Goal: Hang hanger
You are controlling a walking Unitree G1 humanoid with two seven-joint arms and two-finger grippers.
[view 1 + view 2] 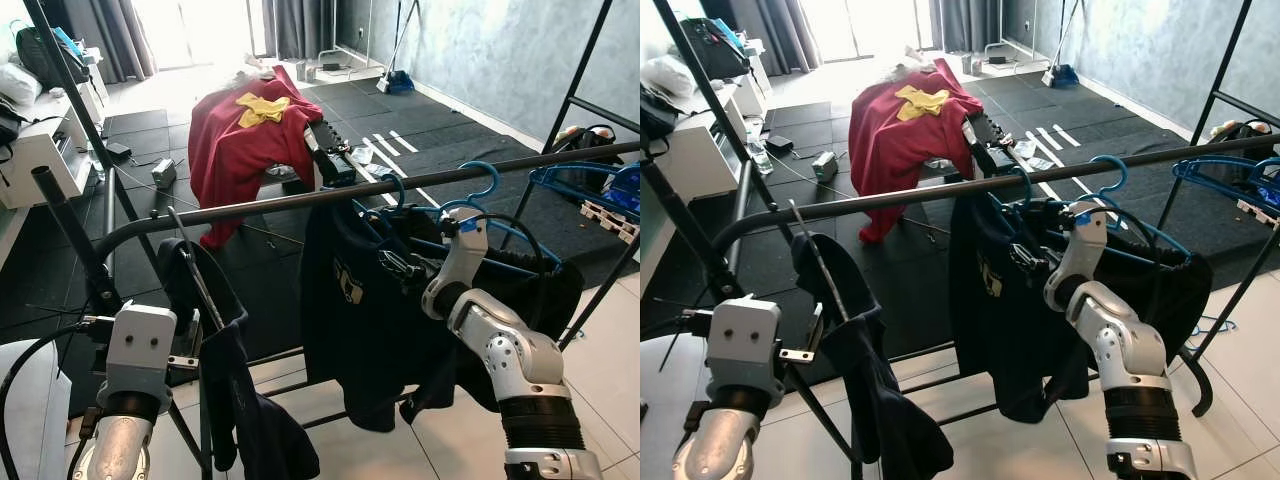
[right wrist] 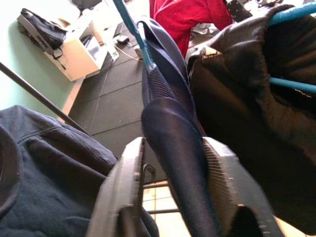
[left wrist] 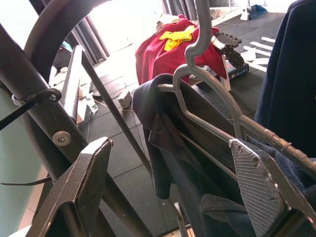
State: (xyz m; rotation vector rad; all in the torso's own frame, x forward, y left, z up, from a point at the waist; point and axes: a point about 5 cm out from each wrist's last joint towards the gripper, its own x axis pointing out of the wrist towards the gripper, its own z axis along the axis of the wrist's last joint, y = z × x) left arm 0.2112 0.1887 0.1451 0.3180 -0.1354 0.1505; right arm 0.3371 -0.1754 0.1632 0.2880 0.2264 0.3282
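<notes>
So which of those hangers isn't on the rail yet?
The grey hanger with the dark garment, held by the left gripper; its hook is not yet over the rail. The blue hangers already hang there.
</notes>
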